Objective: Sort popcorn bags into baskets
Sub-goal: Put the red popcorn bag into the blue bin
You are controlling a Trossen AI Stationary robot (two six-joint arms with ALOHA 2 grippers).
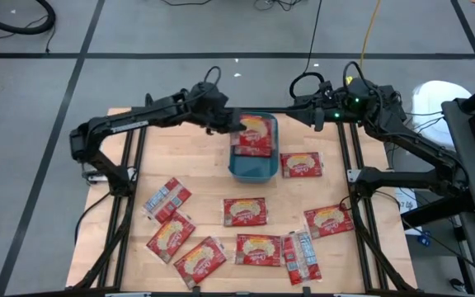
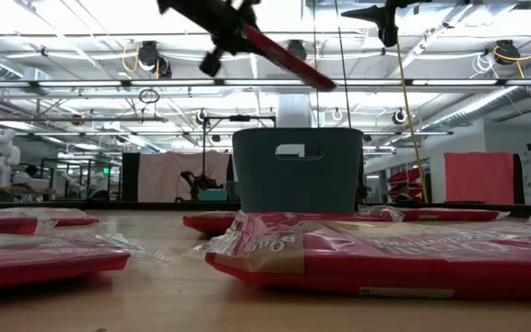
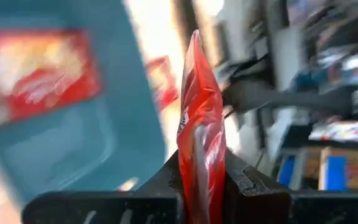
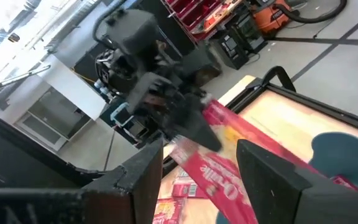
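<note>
Red popcorn bags (image 1: 245, 212), teal-blue basket (image 1: 249, 171)

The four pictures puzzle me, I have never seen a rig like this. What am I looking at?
It is one moment seen by four cameras: one overhead, one at table height, one on each arm's wrist. Two dark robot arms work at a wooden table, sorting popcorn bags into a teal basket. The left end effector hangs over the basket, shut on a red bag; the basket already holds at least one. The right end effector waits open near the table's far edge. Eight bags lie loose on the table.
</note>
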